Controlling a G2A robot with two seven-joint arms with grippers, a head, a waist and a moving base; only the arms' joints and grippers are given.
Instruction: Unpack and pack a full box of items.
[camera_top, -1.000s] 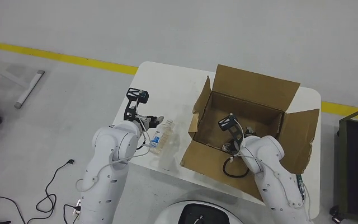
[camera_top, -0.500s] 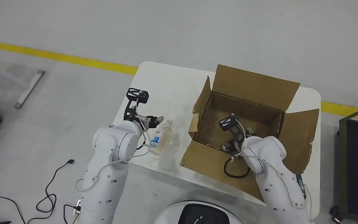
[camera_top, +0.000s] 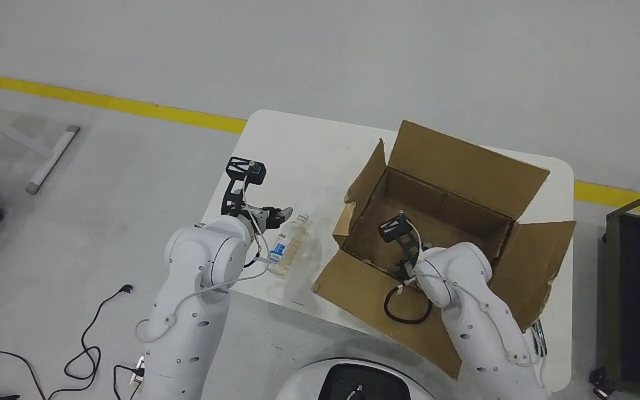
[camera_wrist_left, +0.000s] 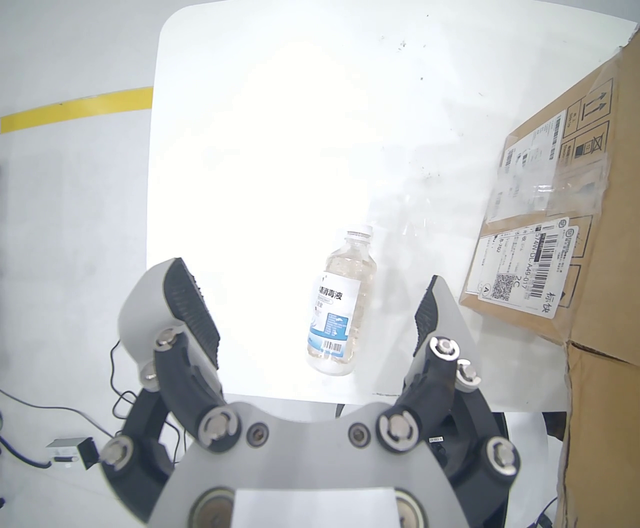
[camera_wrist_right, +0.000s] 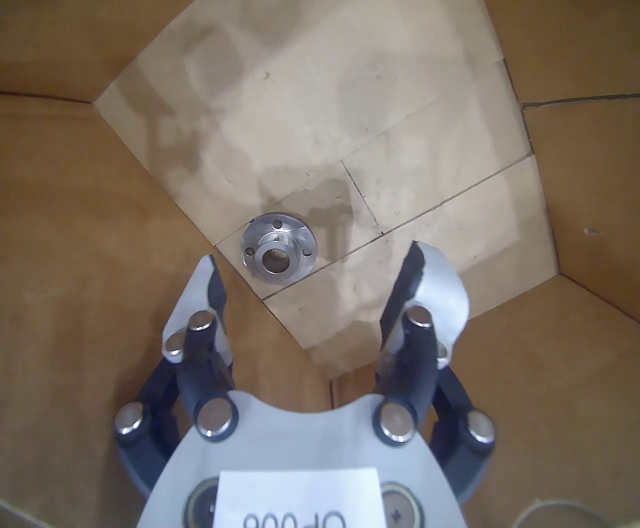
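One flange (camera_wrist_right: 278, 247) in the box (camera_top: 468, 168); one bottle (camera_wrist_left: 340, 310) beside it

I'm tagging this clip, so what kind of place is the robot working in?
Probably a lab or warehouse-style test floor: a bare grey concrete floor marked with a yellow line, and a lone white table holding an open cardboard box.

My end effector (camera_wrist_right: 314, 254) hangs inside the cardboard box (camera_wrist_right: 75, 225), fingers (camera_wrist_right: 430, 280) spread wide and nothing between the pads. On the box floor (camera_wrist_right: 400, 125) lies a round metal flange (camera_wrist_right: 278, 248), hub up, with a centre bore and small holes around its rim. Counting straight ahead of my fingers as twelve, it sits at about eleven o'clock, close to the foot of a side wall
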